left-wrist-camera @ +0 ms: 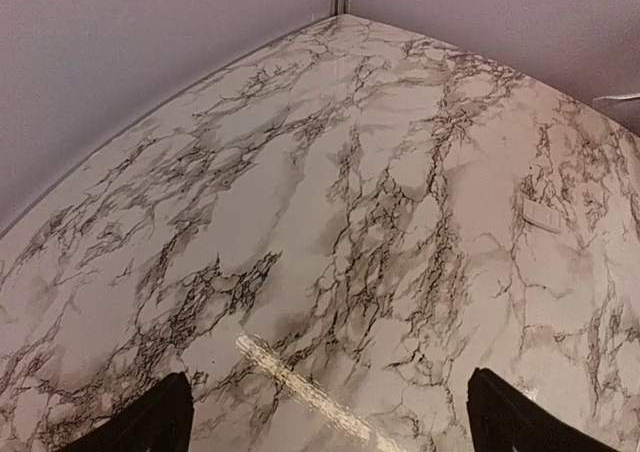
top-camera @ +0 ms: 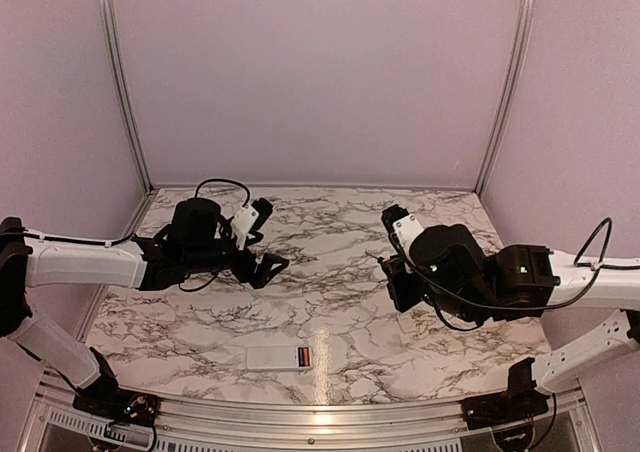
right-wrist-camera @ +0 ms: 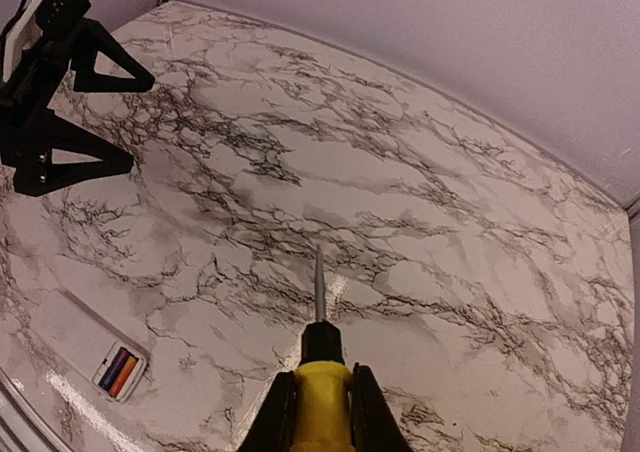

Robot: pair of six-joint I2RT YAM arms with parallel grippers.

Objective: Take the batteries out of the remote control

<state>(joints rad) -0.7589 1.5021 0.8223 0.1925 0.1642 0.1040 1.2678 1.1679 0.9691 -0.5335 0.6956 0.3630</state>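
cover plate (left-wrist-camera: 543, 216) is off the remote control (top-camera: 268, 358) but the batteries (right-wrist-camera: 118, 371) sit inside, right gripper (right-wrist-camera: 318, 407) clamps the screwdriver (right-wrist-camera: 320, 344), left gripper (left-wrist-camera: 322, 420) wide open holding nothing

Dim pinkish light, a glare streak on the marble table (left-wrist-camera: 300, 387), wide-angle bowing at wrist-view edges.

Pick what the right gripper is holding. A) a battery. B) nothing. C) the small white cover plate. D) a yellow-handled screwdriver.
D: the right wrist view shows the right gripper shut on the yellow-handled screwdriver, its metal tip pointing out over the marble, while the batteries lie in the remote control.
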